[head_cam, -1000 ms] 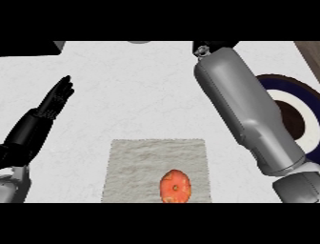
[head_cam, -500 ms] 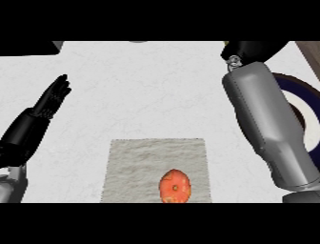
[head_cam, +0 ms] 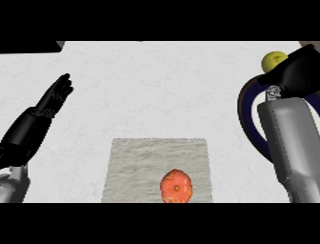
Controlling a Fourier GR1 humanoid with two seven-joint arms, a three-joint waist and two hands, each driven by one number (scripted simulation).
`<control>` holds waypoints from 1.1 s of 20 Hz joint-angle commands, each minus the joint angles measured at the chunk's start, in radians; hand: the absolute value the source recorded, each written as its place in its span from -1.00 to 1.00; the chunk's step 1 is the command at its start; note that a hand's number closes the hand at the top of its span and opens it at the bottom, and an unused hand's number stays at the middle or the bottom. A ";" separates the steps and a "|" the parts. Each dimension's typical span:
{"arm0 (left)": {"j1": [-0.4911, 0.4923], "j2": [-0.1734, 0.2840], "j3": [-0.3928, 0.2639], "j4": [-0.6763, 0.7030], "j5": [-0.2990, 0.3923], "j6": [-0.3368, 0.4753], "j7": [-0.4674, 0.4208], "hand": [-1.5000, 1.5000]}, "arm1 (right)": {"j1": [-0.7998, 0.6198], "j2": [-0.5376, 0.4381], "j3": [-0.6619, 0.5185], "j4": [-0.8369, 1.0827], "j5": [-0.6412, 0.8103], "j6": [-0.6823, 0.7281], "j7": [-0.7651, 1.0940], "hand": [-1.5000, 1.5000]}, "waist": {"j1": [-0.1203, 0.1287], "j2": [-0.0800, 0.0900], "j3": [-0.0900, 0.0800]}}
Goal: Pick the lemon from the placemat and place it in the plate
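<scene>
Yellow lemon [head_cam: 275, 59] sat clamped in the right robot hand [head_cam: 302, 71] over the plate's [head_cam: 248, 110] far rim for release; left robot hand [head_cam: 50, 101] rested with fingers straight

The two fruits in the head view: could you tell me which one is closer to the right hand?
The yellow lemon, right beside the right hand over the plate; the orange fruit lies on the placemat.

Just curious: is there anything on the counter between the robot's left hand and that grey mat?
No. In the head view, only bare white counter lies between the left robot hand and the placemat.
</scene>
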 commanded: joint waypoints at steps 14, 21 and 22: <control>0.006 -0.042 -0.003 -0.058 -0.015 -0.020 0.046 0.00 | 0.231 0.023 -0.298 -0.009 -0.226 -0.329 -0.155 -1.00 | 0.035 0.008 0.000; 0.012 -0.048 0.006 -0.029 -0.044 -0.045 0.013 0.00 | 0.256 0.033 -0.256 -0.092 -0.258 -0.437 -0.254 -1.00 | 0.034 0.008 0.000; -0.001 -0.076 -0.014 0.029 -0.067 -0.026 -0.023 0.00 | 0.308 0.060 -0.241 -0.194 -0.317 -0.447 -0.305 -1.00 | 0.018 0.006 0.000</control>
